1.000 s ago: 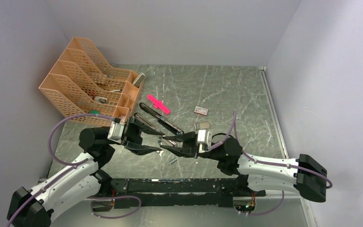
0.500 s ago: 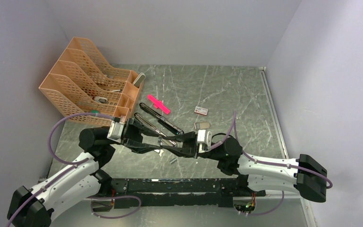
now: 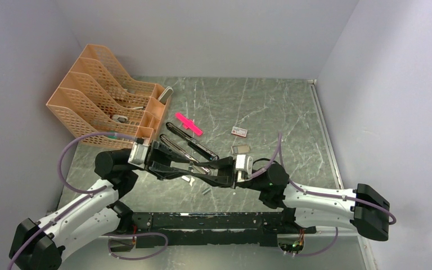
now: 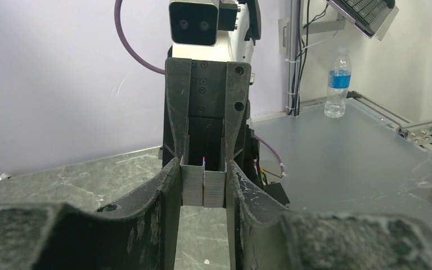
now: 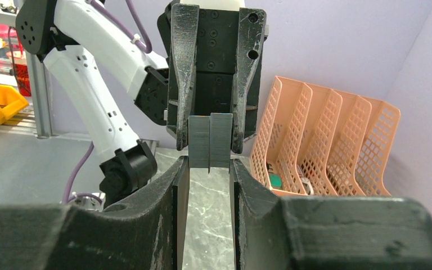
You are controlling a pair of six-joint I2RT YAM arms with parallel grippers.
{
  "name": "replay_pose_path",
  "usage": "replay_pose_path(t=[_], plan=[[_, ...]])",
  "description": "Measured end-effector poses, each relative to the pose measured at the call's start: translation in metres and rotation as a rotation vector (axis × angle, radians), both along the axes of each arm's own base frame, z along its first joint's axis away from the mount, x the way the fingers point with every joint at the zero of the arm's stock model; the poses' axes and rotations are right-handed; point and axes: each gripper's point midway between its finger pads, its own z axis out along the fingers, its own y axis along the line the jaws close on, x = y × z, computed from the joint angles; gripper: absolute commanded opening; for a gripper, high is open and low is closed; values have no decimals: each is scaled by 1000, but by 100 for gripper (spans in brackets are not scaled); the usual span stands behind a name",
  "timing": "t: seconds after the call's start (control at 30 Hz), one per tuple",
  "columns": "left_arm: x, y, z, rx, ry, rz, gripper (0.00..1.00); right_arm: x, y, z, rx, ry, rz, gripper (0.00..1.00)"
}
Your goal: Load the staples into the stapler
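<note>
Both arms meet high over the near middle of the tabletop [image 3: 270, 107], wrists facing each other.

Left gripper [image 4: 203, 164]: fingers [image 4: 169, 194] pressed onto both flanks of the staples [image 4: 203, 188], two grey strips side by side, standing on edge. Contact on both sides, no gap showing.

Right gripper [image 5: 209, 164]: fingers [image 5: 181, 191] pinching the same block from the opposite end. In the right wrist view the block's far part sits between the left arm's fingers and its near end between the right's.

So the staples are off the tabletop, held between the two grippers, just in front of the stapler [image 3: 194, 145].

Stapler: black, hinged open, its two long arms lying splayed on the tabletop just behind the grippers. Not held.

Pink plastic piece [image 3: 188, 124] just behind the stapler. Small white box [image 3: 239, 131] with red print to its right, apart. A few loose staple bits [image 3: 188, 179] on the tabletop below the grippers. Orange file rack [image 3: 104, 95] at far left.
</note>
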Motion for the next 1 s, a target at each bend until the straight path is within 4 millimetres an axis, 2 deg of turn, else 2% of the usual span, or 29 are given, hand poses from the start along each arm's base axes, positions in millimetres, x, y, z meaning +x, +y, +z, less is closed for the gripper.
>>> replay_pose_path(t=[0.13,0.23,0.27,0.33,0.57,0.7,0.8,0.87,1.0], plan=[[0,-1,1,3,-4,-7,7,0,-1,2,3,-2,-4,39],[0,-1,2,8,-3,-12,7,0,-3,3,5,-11,-9,54],[-1,-1,2,11,-4,-14,7,0,-4,5,8,-15,-13,67],[0,-1,2,17,-6,-12,7,0,-7,8,12,-23,-19,74],[4,-2,8,40,-57,25,7,-1,-19,15,19,-47,-47,75],[14,-4,13,91,-98,70,7,6,-32,12,34,-27,-111,75],[26,-6,11,160,-130,119,7,27,-45,12,59,52,-229,74],[36,-7,8,216,-147,159,7,47,-56,12,84,133,-341,74],[58,-7,-10,342,-159,232,7,89,-75,-10,54,293,-580,70]])
